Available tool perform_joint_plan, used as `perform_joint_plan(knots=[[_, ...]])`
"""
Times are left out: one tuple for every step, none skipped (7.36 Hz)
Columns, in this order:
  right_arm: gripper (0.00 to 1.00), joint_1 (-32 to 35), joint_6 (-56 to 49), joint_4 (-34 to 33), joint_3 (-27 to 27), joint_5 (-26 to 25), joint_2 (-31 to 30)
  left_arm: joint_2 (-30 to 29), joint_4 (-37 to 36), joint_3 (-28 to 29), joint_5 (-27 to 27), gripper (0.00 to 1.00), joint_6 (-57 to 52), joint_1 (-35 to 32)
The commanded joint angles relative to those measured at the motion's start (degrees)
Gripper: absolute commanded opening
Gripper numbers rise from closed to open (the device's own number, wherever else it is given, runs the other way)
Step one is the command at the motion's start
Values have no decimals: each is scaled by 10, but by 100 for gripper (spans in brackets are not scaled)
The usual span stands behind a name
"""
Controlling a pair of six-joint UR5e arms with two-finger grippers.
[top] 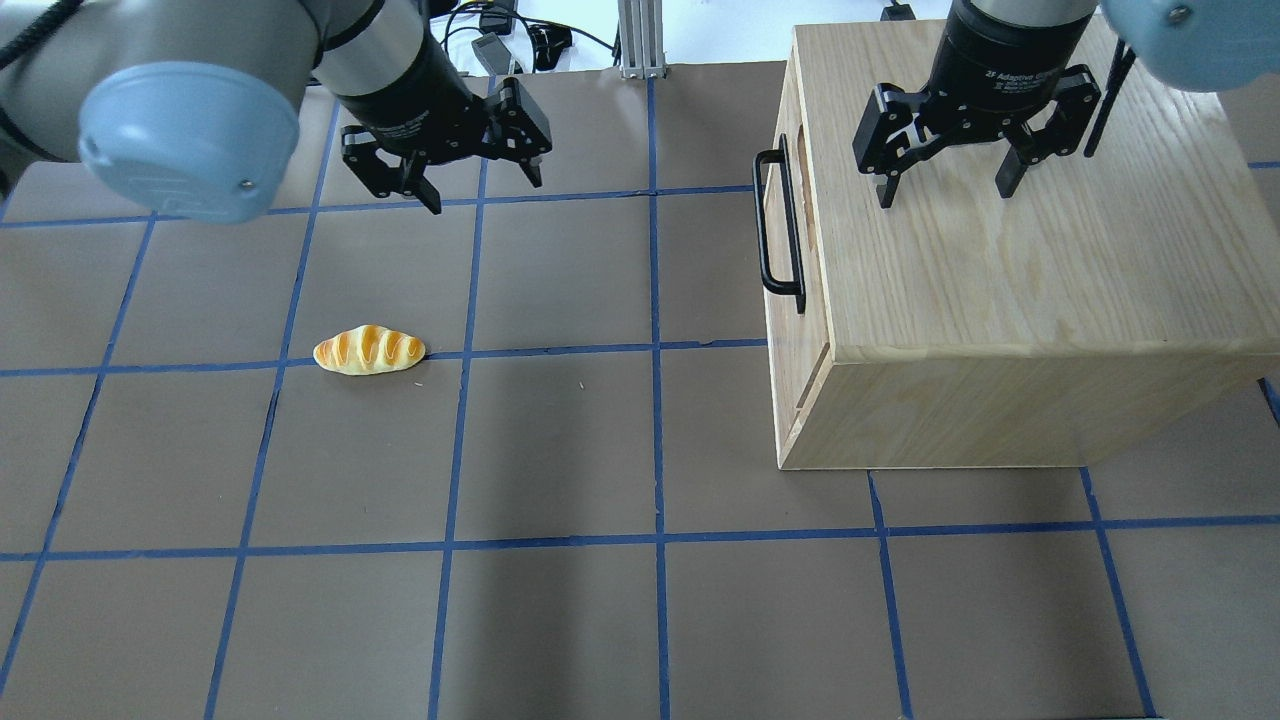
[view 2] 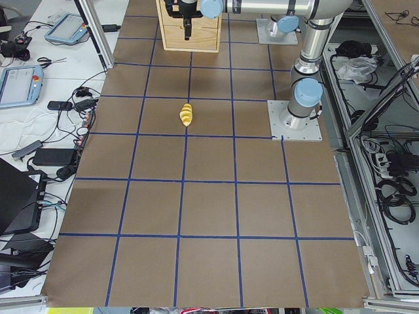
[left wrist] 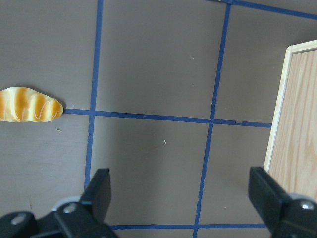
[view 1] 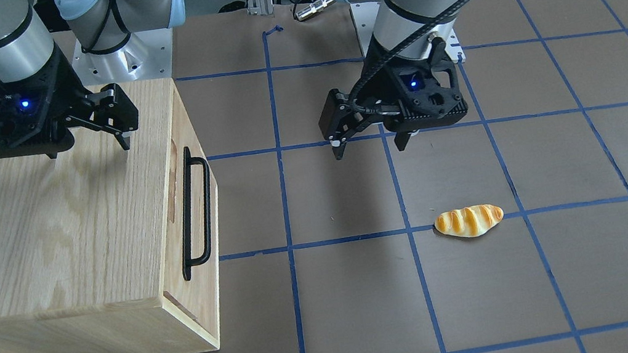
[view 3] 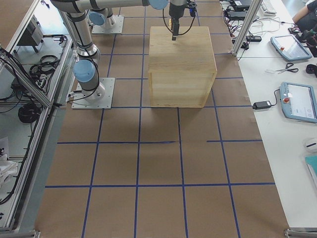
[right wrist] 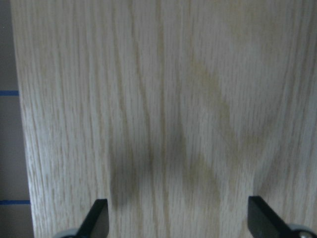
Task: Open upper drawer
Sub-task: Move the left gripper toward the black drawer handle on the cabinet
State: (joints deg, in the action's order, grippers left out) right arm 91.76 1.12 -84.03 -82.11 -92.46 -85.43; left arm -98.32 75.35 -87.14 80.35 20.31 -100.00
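One drawer [view 1: 176, 160] was pictured shut, its front panel set flush in the face of the cabinet [view 1: 36, 230], which was stood at the robot's right end of the tabletop [view 1: 582, 261]. The drawer was placed at the top of that face, turned toward the middle of the tabletop. The right claw [view 1: 90, 151] was held above the cabinet's top, jaws spread wide with nothing between them. The left claw [view 1: 369, 149], equally wide and empty, was hung over bare tabletop, apart from the drawer front.

The drawer was judged a stiff, fairly light wooden box, likely to be slid out by a steady pull, though the cabinet might be dragged along if jerked. The handle [view 1: 206, 211], a rigid black bar stood off from the panel, was judged the place to be gripped. A grip at mid-length would keep the pull straight, though its smooth metal could prove slippery.

Counted were one drawer, one handle, one cabinet, one roll [view 1: 469, 221] and two claws. A lower drawer could not be made out.
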Motion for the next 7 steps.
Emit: perform_joint_plan(knots=[[100, 0, -1, 0, 0, 0, 0, -26, -46, 0, -15, 100, 49, -39], [100, 0, -1, 0, 0, 0, 0, -40, -78, 0, -25, 100, 70, -60], [100, 0, 0, 0, 0, 0, 0, -58, -100, 0, -27, 100, 90, -74], [100, 0, -1, 0, -1, 0, 0, -70, -116, 0, -27, 100, 92, -82], [100, 0, -1, 0, 0, 0, 0, -78, -126, 1, -27, 100, 93, -90], [100, 0, -1, 0, 0, 0, 0, -87, -135, 12, -27, 100, 107, -96], [100, 0, -1, 0, 0, 0, 0, -99, -135, 27, -46, 100, 103, -100]])
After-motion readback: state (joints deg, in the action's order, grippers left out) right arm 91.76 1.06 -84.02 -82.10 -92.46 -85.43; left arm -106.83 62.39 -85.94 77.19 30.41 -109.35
